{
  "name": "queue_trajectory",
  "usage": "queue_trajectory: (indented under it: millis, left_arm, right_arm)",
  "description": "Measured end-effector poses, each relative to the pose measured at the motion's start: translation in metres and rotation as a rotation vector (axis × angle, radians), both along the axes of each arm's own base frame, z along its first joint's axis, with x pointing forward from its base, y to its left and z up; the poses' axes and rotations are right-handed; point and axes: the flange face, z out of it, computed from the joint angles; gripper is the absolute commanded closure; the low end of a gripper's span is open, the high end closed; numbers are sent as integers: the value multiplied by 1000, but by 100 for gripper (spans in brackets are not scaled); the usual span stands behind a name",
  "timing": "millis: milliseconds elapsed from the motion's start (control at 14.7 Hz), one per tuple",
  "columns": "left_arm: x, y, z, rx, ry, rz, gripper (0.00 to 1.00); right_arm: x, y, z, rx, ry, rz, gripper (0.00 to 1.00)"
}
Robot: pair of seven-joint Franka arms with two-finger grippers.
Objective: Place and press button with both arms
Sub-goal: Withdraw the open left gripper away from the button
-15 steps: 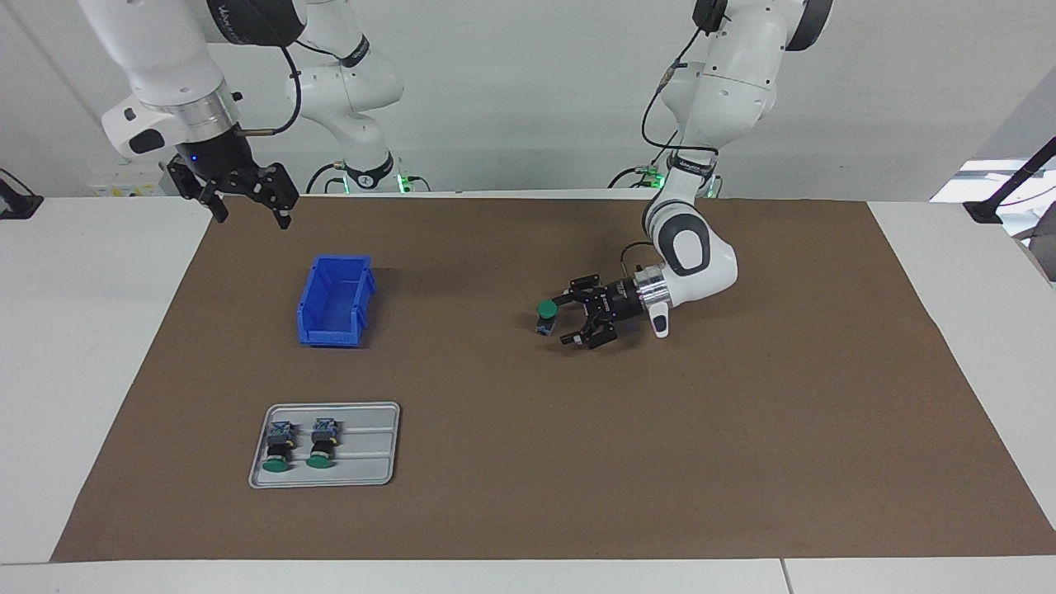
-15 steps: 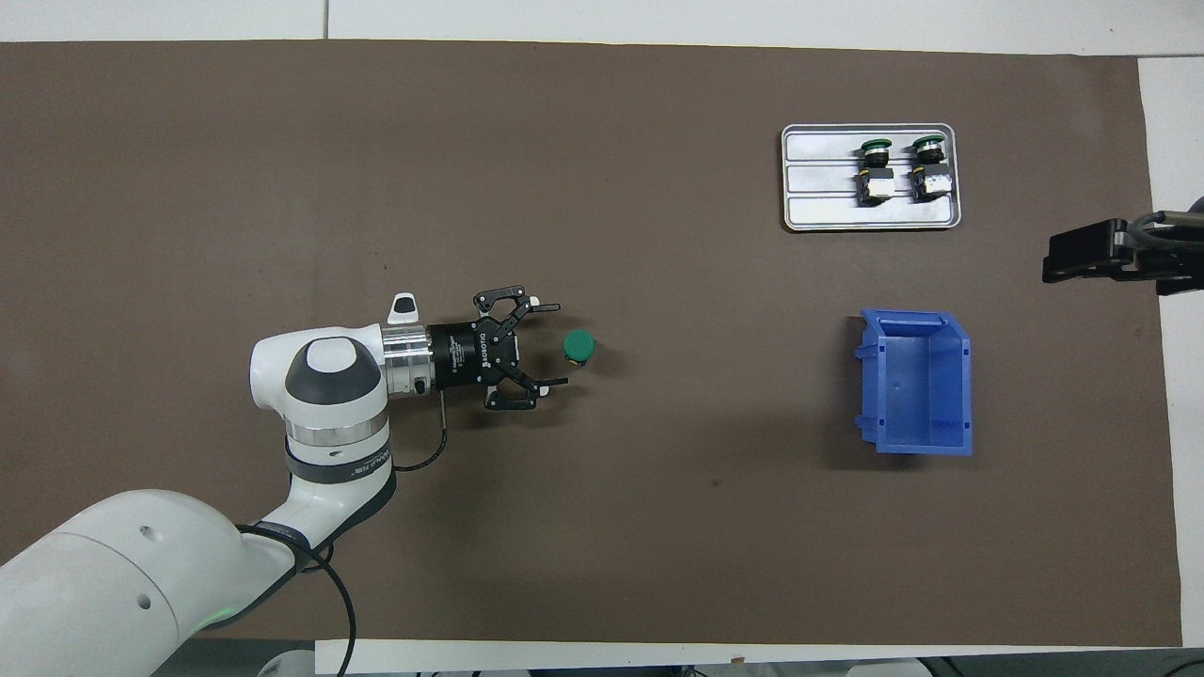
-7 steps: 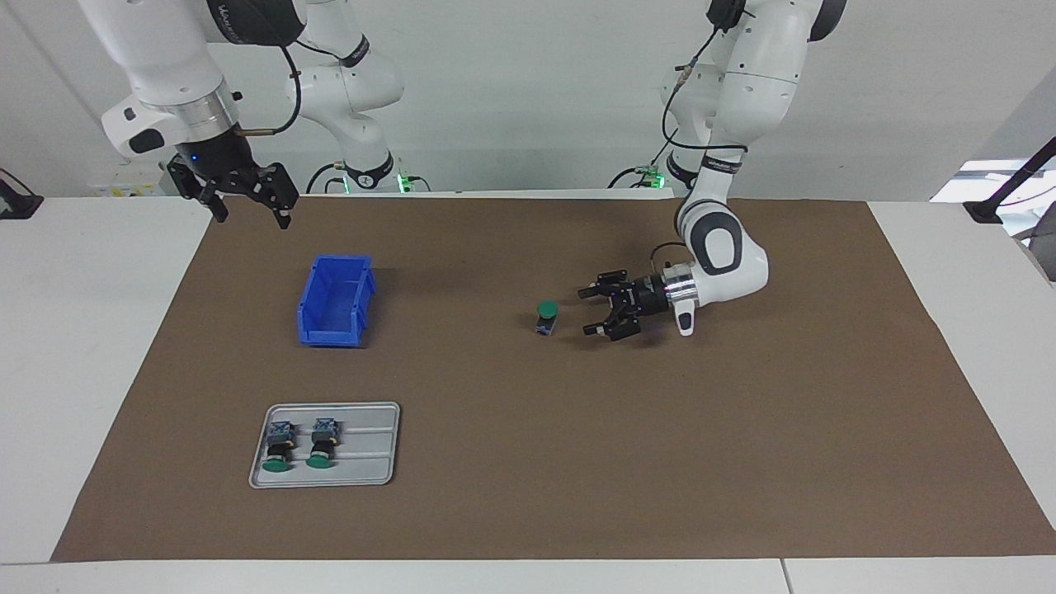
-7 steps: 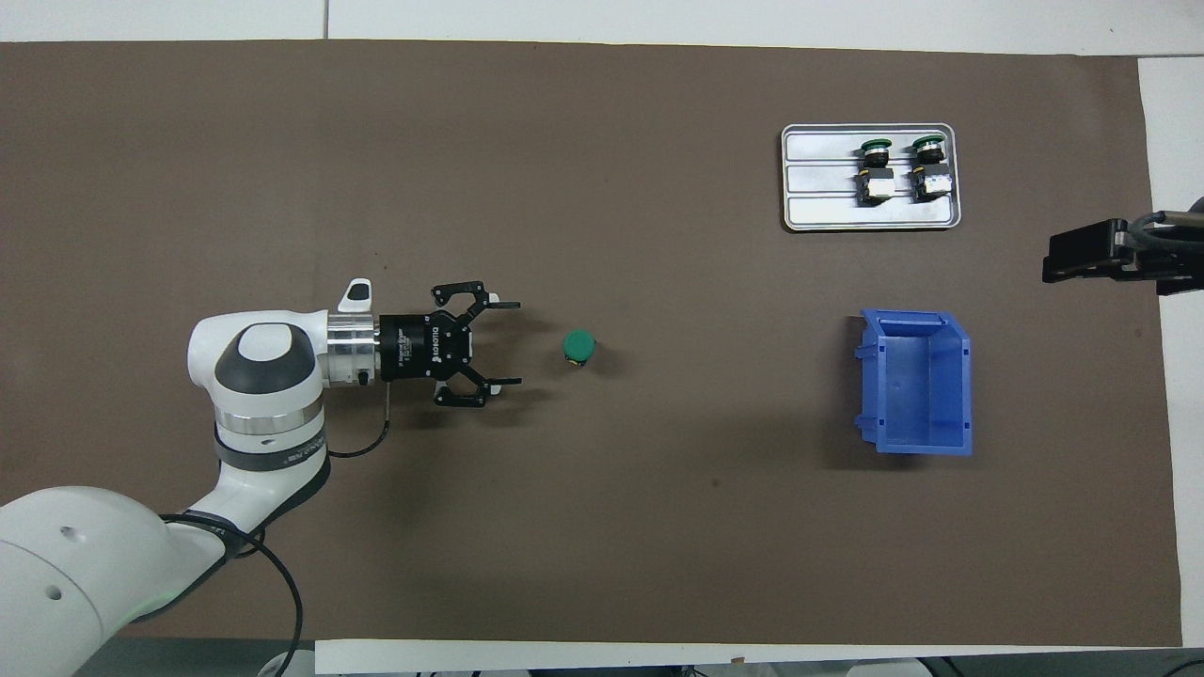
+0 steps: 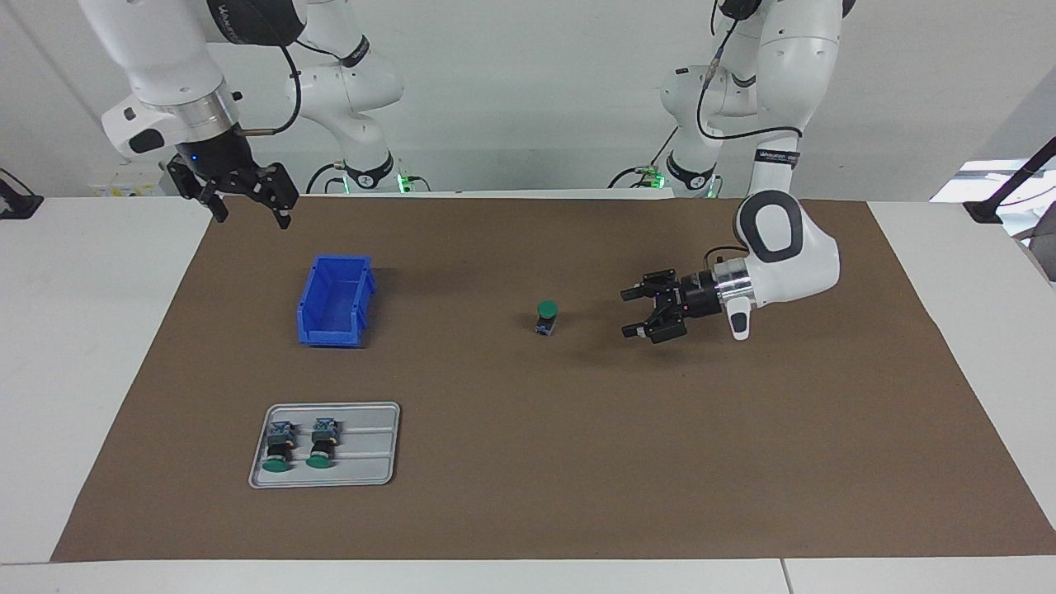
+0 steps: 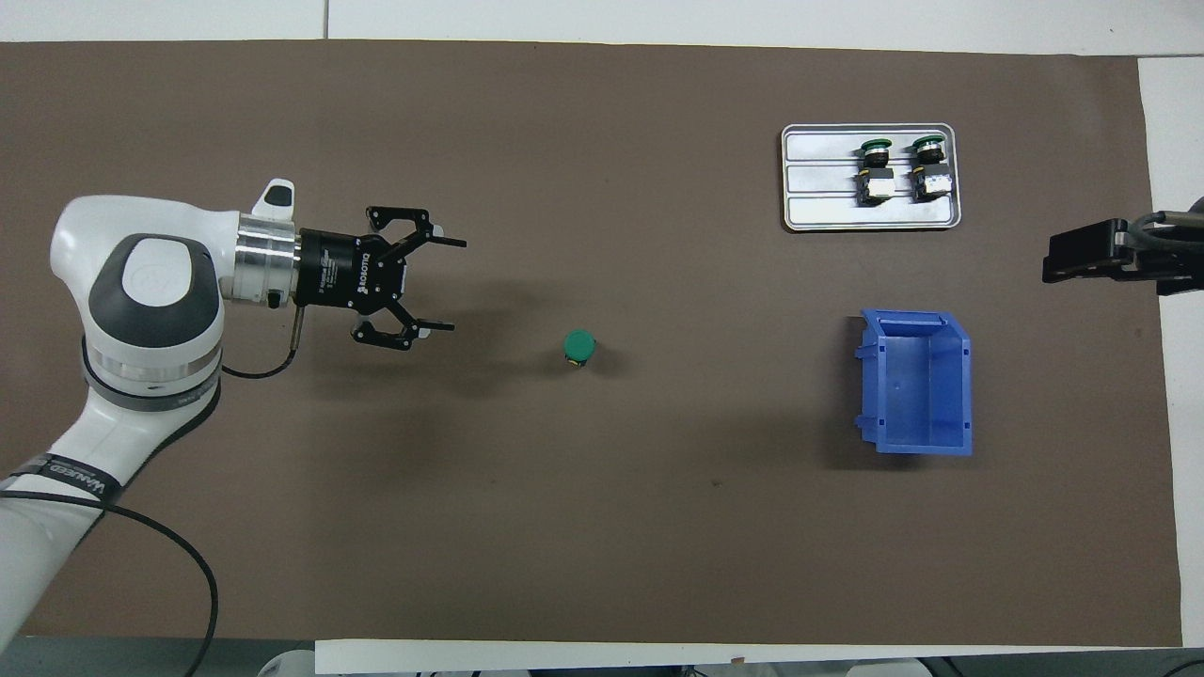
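left gripper (image 5: 631, 311): wrist horizontal, jaws spread, empty | right gripper (image 5: 252, 210): raised, pointing down, jaws spread

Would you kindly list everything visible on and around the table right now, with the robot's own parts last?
Standing push-button with green cap: one, green, black and blue-grey, upright mid-mat, free of both grippers.
Spare green-capped push-buttons: two, lying side by side on the tray.
Ribbed metal tray: one, silver-grey, toward the right arm's end, farther from the robots than the bin.
Open plastic bin: one, blue, toward the right arm's end.
Paper mat: one, brown, covering the white table.
Left gripper: black, open, above the mat beside the standing button.
Right gripper: black, open, raised, waiting.
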Motion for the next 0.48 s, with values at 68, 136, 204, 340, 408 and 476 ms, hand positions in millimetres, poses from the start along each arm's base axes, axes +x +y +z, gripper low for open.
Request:
queue_trajectory:
  millis: [68, 136, 204, 340, 408, 476]
  left_arm:
    - [6, -3, 21, 34, -17, -12, 0]
    - [9, -5, 36, 64, -37, -28, 0]
    - [10, -8, 43, 93, -56, -51, 0]
    - [8, -18, 49, 158, -97, -116, 0]
    - [6, -25, 55, 184, -115, -145, 0]
    - [6, -33, 64, 208, -125, -161, 0]
  right_arm:
    - [0, 0, 0, 0, 0, 0, 1]
    - [0, 0, 0, 0, 0, 0, 1]
    - [0, 0, 0, 0, 0, 0, 1]
    - [0, 0, 0, 0, 0, 0, 1]
    - [0, 0, 0, 0, 0, 0, 1]
    - [0, 0, 0, 0, 0, 0, 1]
